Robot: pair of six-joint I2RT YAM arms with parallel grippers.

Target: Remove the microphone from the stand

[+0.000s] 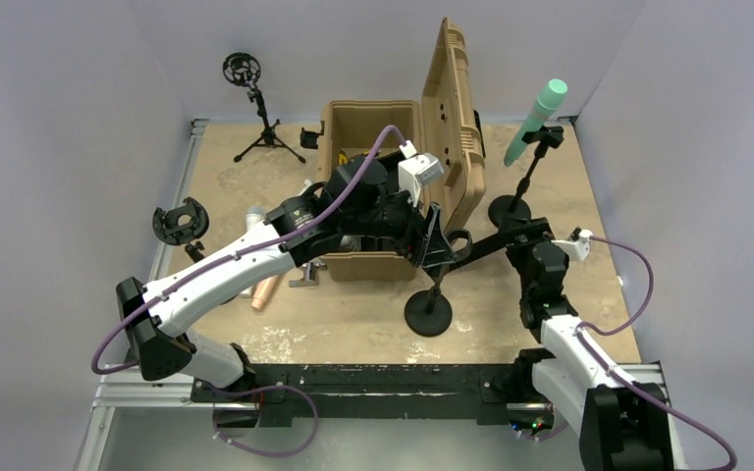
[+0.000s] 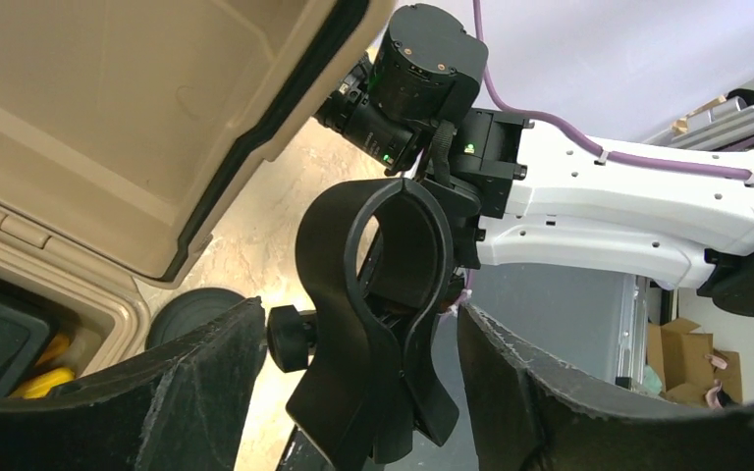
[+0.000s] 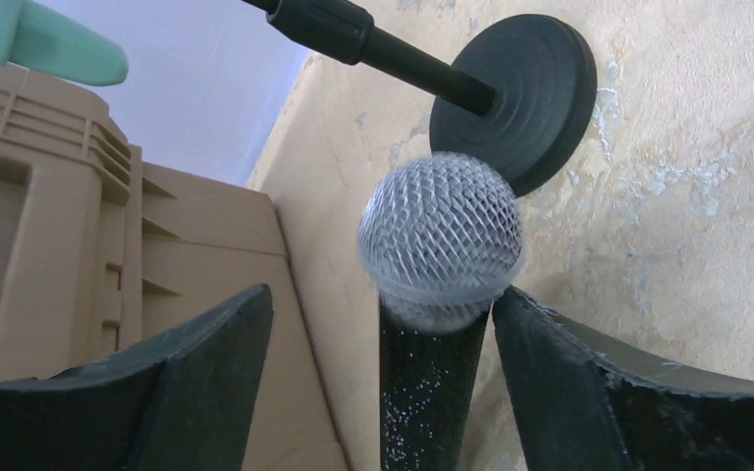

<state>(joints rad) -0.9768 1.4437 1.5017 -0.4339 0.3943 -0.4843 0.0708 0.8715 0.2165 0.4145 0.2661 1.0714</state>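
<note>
The microphone [image 3: 441,235], with a silver mesh head and a black body, stands between the fingers of my right gripper [image 3: 383,294]. It rests against the right finger [image 3: 589,383], with a wide gap to the left one, so this gripper is open. Its head looks blurred. The stand [image 1: 428,312] has a round black base and a black clip [image 2: 383,294]. That clip is empty and sits between the fingers of my left gripper [image 2: 361,309], which is open with a small gap on each side. In the top view my left gripper [image 1: 442,245] is at the stand's clip and my right gripper [image 1: 509,238] is apart from it, to the right.
An open tan case [image 1: 373,128] stands behind the grippers, its lid [image 1: 457,108] upright. A second stand [image 1: 509,209] at the back right carries a green microphone [image 1: 540,118]. A tripod with a shock mount [image 1: 255,108] is at the back left. A black mount [image 1: 182,221] and a pinkish cylinder [image 1: 265,291] lie left.
</note>
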